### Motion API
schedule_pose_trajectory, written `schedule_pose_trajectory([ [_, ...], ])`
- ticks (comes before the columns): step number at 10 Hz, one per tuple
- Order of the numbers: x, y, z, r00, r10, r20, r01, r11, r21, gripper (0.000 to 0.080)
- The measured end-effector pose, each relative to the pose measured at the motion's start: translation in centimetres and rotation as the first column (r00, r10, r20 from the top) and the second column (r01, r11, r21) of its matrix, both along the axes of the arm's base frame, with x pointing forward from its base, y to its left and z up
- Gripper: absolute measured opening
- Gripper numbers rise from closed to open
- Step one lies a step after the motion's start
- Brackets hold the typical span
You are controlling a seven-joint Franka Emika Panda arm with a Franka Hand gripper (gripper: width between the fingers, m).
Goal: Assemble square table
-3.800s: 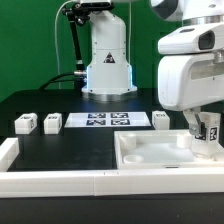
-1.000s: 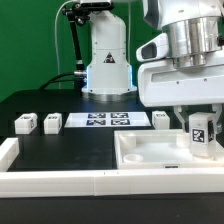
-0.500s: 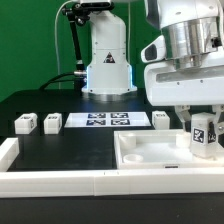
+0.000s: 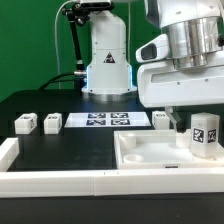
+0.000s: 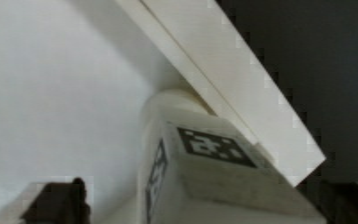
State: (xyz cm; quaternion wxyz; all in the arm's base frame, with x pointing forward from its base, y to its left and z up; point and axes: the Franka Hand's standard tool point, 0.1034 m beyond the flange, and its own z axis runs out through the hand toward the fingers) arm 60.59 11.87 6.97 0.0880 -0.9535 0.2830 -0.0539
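The white square slab point(image 4: 150, 160) lies at the exterior view's right, inside facing up. One marker-tagged leg block point(image 4: 204, 134) stands upright in its near right corner; it also shows in the wrist view point(image 5: 220, 165). My gripper point(image 4: 198, 118) hangs over that leg, open. One finger point(image 4: 176, 122) stands clear of the leg's left side. In the wrist view the gripper point(image 5: 202, 210) straddles the leg with gaps on both sides, and a dark finger point(image 5: 55, 205) shows apart from it. Three more leg blocks point(image 4: 24, 123), point(image 4: 52, 122), point(image 4: 161, 119) lie on the black table.
The marker board point(image 4: 105, 120) lies flat between the loose legs. A low white barrier wall point(image 4: 60, 182) runs along the front and up the exterior view's left. The arm's white base point(image 4: 107, 60) stands behind.
The gripper has shifted sideways since the earliest frame. Its fingers, close on the leg half a second ago, now stand apart from it. The leg stays upright in the corner.
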Motion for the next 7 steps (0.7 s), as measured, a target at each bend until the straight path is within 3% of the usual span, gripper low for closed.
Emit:
schedule_pose_trajectory([
  [3,-0.07,0.89,0.22,0.951,0.309,-0.002,-0.308,0.949,-0.067,0.0649],
  [6,-0.04,0.69,0.15,0.891,0.453,0.010,-0.450,0.888,-0.094,0.0649],
  [7,-0.04,0.66,0.12,0.837,0.548,0.010,-0.543,0.831,-0.117,0.0649],
])
